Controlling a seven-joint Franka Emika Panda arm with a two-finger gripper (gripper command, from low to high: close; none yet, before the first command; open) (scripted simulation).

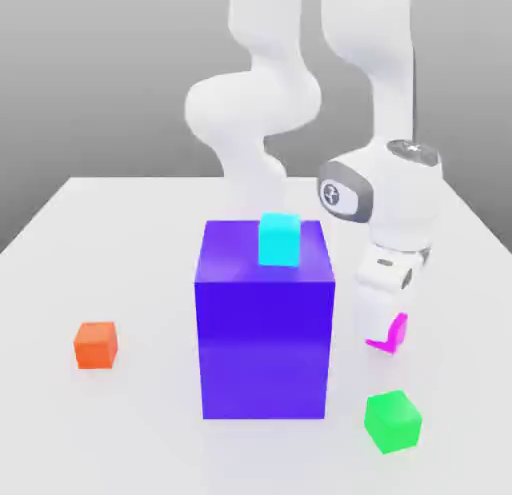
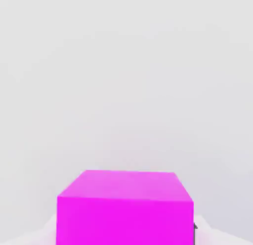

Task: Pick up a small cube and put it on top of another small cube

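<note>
Your Panda gripper (image 1: 384,329) is closed on the magenta cube (image 2: 125,221), with a finger against each of two opposite sides. The cube sits between the fingertips, low over the white tabletop (image 1: 150,283); whether it is touching the surface, you cannot tell.

Watch your grip first: if the fingers have caught the cube off its middle, it could turn or slip as you lift. The green cube (image 1: 392,421) is near the hand, lower in the exterior view, and turned at an angle. Swing low and you could knock it; stack on it without matching that angle and the corners will overhang. The large blue block (image 1: 264,348) stands beside the hand, toward the exterior view's left. Cross too low and the hand or its load could strike it. The cyan cube (image 1: 279,240) rests on top of that block, above the hand's level, so a sideways brush might push it off. The orange cube (image 1: 96,346) lies well apart from the hand, beyond the block.

Your count: four small cubes, one large block, one arm, one gripper, one tabletop.
</note>
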